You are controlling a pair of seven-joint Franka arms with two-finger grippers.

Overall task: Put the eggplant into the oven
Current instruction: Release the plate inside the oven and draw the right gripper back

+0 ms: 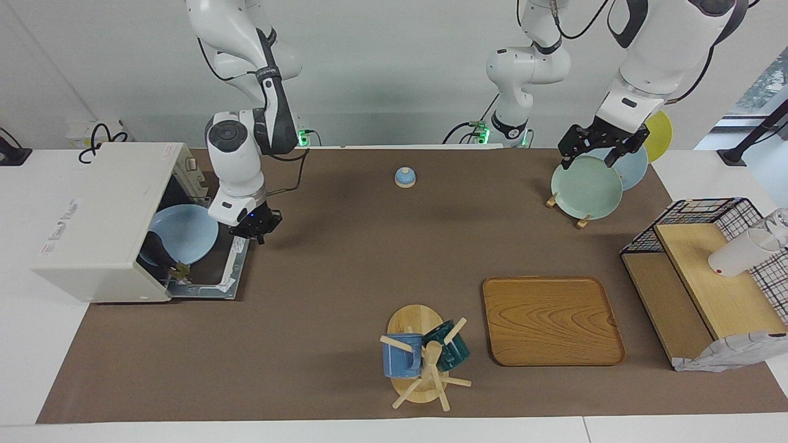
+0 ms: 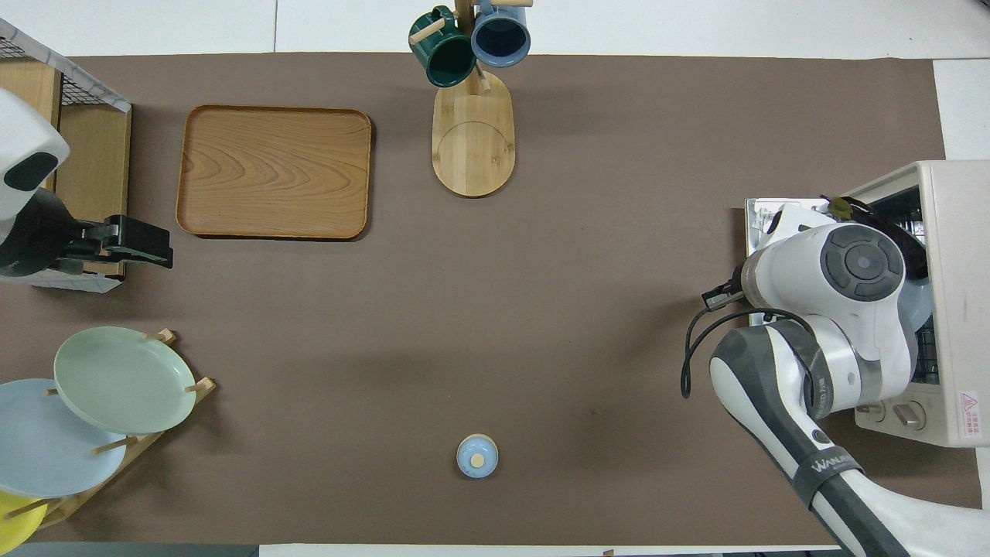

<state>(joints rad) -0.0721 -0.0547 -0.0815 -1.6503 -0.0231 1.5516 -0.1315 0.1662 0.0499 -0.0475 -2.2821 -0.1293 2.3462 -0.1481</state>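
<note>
The off-white oven (image 1: 98, 221) stands at the right arm's end of the table with its door (image 1: 215, 274) folded down flat. Inside it a light blue plate (image 1: 191, 231) carries the dark purple eggplant (image 1: 157, 253), whose stem end points out toward the door. The eggplant also shows in the overhead view (image 2: 855, 207) at the oven's mouth (image 2: 955, 232). My right gripper (image 1: 255, 229) hangs over the edge of the open door, apart from the eggplant and holding nothing. My left gripper (image 1: 589, 161) is open and empty over the plate rack, where the arm waits.
A rack with green (image 1: 586, 186), blue and yellow plates stands at the left arm's end. A wooden tray (image 1: 551, 320), a mug tree with two mugs (image 1: 425, 357), a small blue knob-topped lid (image 1: 405, 177) and a wire shelf with a white cup (image 1: 739, 253) are also on the table.
</note>
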